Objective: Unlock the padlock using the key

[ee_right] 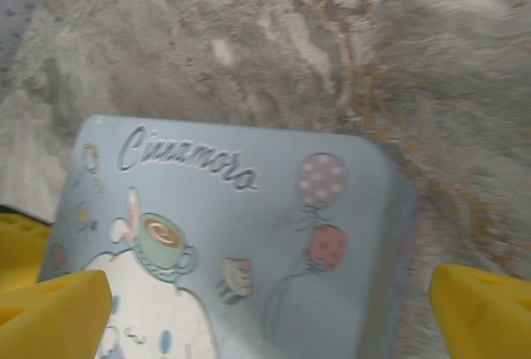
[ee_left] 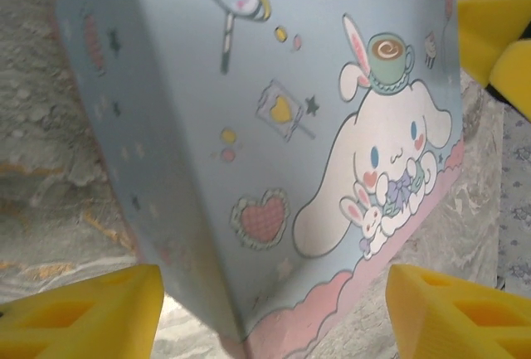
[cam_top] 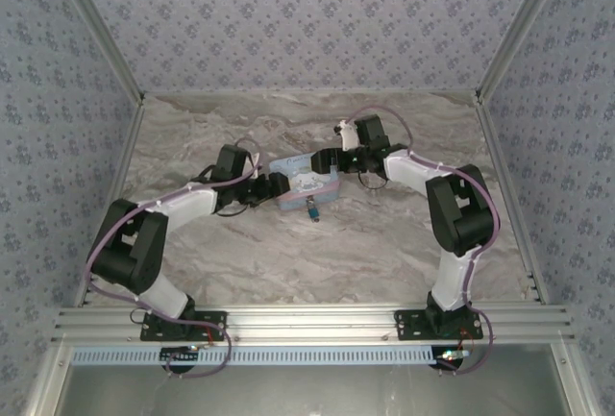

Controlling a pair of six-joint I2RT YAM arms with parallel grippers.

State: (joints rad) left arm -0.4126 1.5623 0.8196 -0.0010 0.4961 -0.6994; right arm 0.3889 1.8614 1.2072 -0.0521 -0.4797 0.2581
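The tiny teal-blue padlock [cam_top: 313,211] hangs on the front of the light blue cartoon-printed tin [cam_top: 307,185]. I cannot make out the key. My left gripper [cam_top: 281,185] is at the tin's left end. In the left wrist view this gripper [ee_left: 274,301] is open, its yellow fingers [ee_left: 83,313] wide apart on either side of a corner of the tin [ee_left: 249,127]. My right gripper [cam_top: 325,161] is at the tin's far right end. In the right wrist view this gripper [ee_right: 270,301] is open too, its fingers [ee_right: 485,309] straddling the lid [ee_right: 249,235].
The marble tabletop [cam_top: 384,243] is enclosed by patterned walls with metal corner posts. The right gripper's yellow pads [ee_left: 498,36] appear beyond the tin in the left wrist view. Both arms bend inward toward the table's middle.
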